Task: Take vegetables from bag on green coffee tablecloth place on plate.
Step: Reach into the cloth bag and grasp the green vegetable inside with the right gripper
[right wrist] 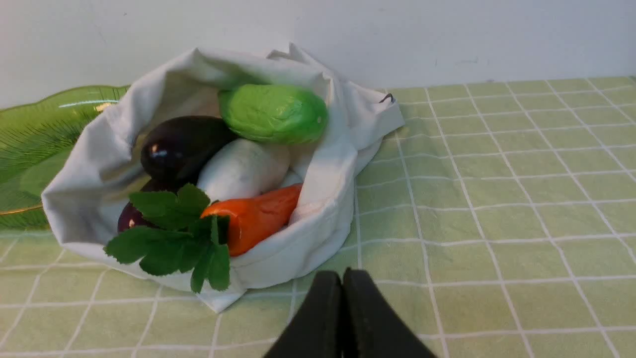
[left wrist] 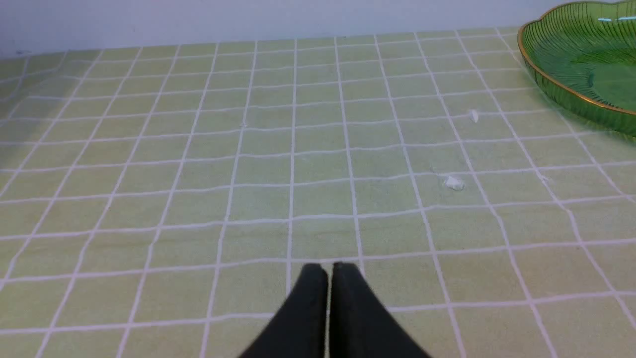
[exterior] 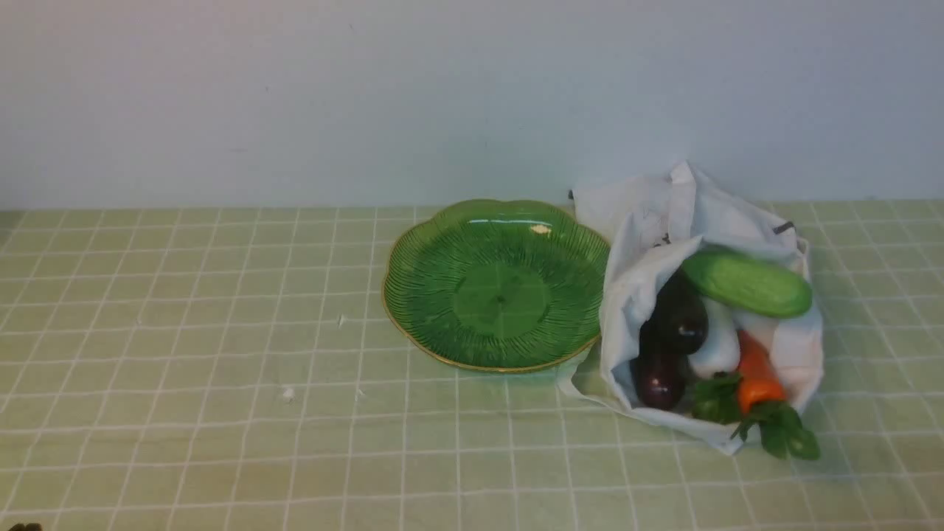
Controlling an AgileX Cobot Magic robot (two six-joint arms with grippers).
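Lying to the right of the plate [exterior: 501, 295], the white cloth bag [exterior: 712, 435] has its mouth open toward the camera's side, and it holds all the vegetables. Inside are one cucumber [exterior: 748, 283], one upper eggplant [exterior: 680, 317] and one lower eggplant [exterior: 660, 380], a white vegetable [exterior: 715, 343] and a carrot [exterior: 756, 372]. The carrot's green leaves [exterior: 785, 428] come out over the bag's near edge, on the side away from the plate. The plate itself contains nothing. On the bag, at its part close to the plate's far right edge, there is a faint dark print [exterior: 660, 240], perhaps letters, but it is too small for reading. The cucumber is bright green and smooth, the eggplants are dark purple and shiny, and the carrot is orange. The plate is green glass with ribs and a thin gold rim. It stands on the pale green tablecloth [exterior: 221, 428] with white lines. Both the left gripper [left wrist: 330, 271] and the right gripper [right wrist: 343, 276] are closed, with nothing between their tips.
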